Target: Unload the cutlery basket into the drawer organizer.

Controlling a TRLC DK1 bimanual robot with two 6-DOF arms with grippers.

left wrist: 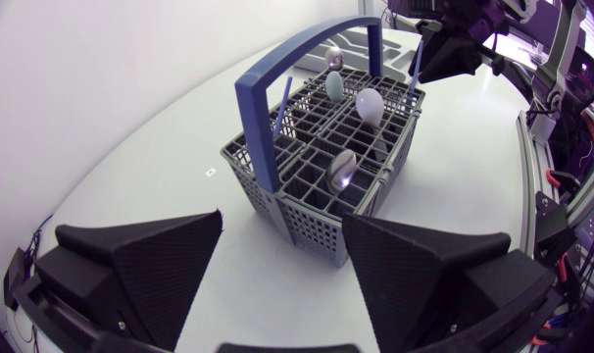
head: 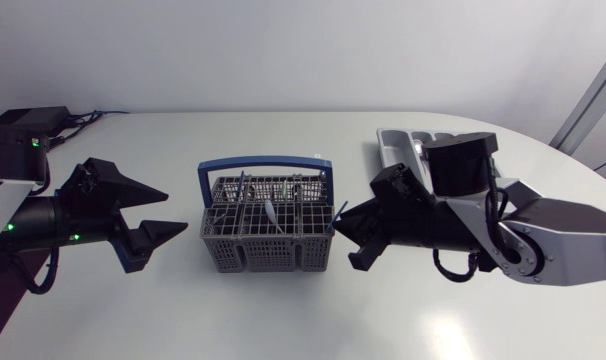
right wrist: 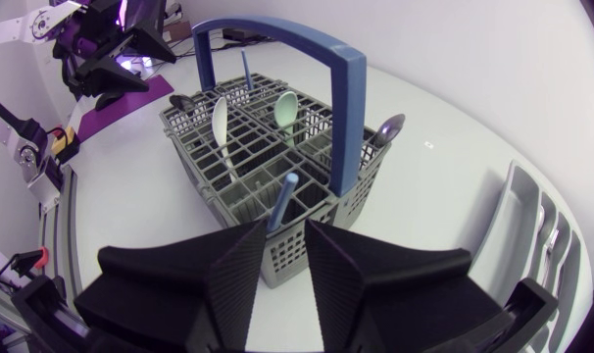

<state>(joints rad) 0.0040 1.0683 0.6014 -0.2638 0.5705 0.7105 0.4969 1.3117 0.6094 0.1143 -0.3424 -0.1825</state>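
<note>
The cutlery basket (head: 266,232) is standing upright in the middle of the bench (head: 283,320), with its blue carry handle (head: 265,162) arching across the top. It is not yet unloaded: a white spoon (right wrist: 219,120) and a pale green spoon (right wrist: 287,106) are poking bowl-up out of the inner compartments. A blue-handled piece (right wrist: 280,201) is leaning in the corner compartment nearest the right arm. That piece seems to be why the right pincer (right wrist: 287,240) is hovering just beside this corner. Its fingers are parted only narrowly and are gripping nothing, and the slim handle is sitting just ahead of the gap. So small an opening probably suits a thin handle set among tight grid walls. The drawer organizer (head: 398,145) is lying behind the right arm, partly hidden by it in the head view. It is near the basket on that same side, which is likely keeping each carry short. The left pincer (head: 173,212) is released wide and empty, pointing at the basket's opposite side without touching it. It is probably either staying out of the way or waiting to steady the basket.
</note>
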